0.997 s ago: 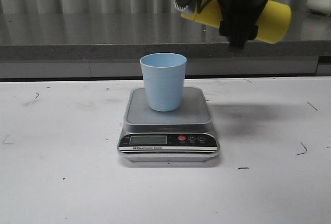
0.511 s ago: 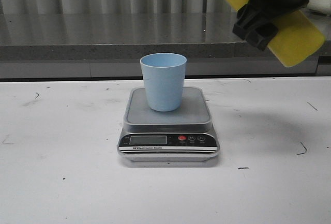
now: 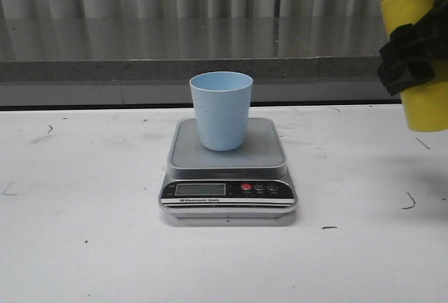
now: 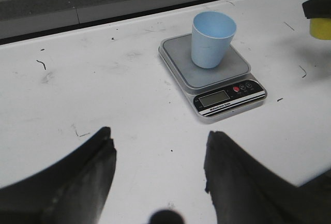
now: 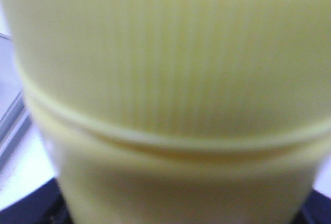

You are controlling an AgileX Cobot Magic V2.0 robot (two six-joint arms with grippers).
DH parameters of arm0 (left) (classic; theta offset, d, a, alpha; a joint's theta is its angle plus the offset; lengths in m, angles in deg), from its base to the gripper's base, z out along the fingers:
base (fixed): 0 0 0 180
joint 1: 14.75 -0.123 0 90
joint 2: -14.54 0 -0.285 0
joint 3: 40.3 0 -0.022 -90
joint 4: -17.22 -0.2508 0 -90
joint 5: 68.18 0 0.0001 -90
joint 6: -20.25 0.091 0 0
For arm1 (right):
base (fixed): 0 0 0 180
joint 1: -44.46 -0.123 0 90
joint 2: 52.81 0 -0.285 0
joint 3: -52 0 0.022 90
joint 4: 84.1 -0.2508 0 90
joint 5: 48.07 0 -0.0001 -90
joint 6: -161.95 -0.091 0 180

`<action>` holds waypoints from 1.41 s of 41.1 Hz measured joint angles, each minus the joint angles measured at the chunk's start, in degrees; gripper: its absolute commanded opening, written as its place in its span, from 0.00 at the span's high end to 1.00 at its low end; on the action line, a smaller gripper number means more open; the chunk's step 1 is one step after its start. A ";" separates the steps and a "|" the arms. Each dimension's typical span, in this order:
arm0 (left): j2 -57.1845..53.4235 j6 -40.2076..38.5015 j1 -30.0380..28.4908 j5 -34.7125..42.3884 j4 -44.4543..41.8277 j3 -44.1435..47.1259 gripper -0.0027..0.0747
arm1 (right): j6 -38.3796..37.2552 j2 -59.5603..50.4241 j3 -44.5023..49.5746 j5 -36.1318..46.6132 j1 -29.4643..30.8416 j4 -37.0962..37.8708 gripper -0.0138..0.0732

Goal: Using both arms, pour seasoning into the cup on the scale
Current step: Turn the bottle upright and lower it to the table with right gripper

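Right gripper (image 3: 413, 61) clamped round the tall opaque yellow plastic squeeze bottle (image 3: 414, 9), held upright above the white table (image 3: 84, 247), nozzle out of view above. Well off to that gripper's left, small pale-blue tapered plastic cup (image 3: 221, 110) standing upright on the steel platform of the flat silver digital scale (image 3: 228, 170), apart from the bottle. Left gripper (image 4: 158, 175) partly open and empty, hovering low, cup and scale ahead and somewhat to its right. Judged step: bottle lifted clear, probably being put back or readied for another pour. Next: a controlled descent to a bare patch of table, bottle kept vertical, then release.
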State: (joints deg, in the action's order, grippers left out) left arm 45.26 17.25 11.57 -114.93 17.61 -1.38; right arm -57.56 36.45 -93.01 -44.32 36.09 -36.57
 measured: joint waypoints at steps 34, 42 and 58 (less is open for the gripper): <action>0.00 0.00 0.00 0.00 0.00 0.00 0.46 | 24.43 20.63 3.32 43.77 9.84 -14.65 0.41; 0.00 0.00 0.00 0.00 0.00 0.00 0.46 | 28.82 26.06 3.32 51.66 9.94 -19.51 0.41; 0.00 0.00 0.00 0.00 0.00 0.00 0.46 | 35.89 32.95 3.11 59.10 9.94 -28.08 0.25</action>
State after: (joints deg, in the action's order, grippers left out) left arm 45.26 17.25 11.57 -114.93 17.61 -1.38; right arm -21.67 69.40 -89.90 14.78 46.02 -64.64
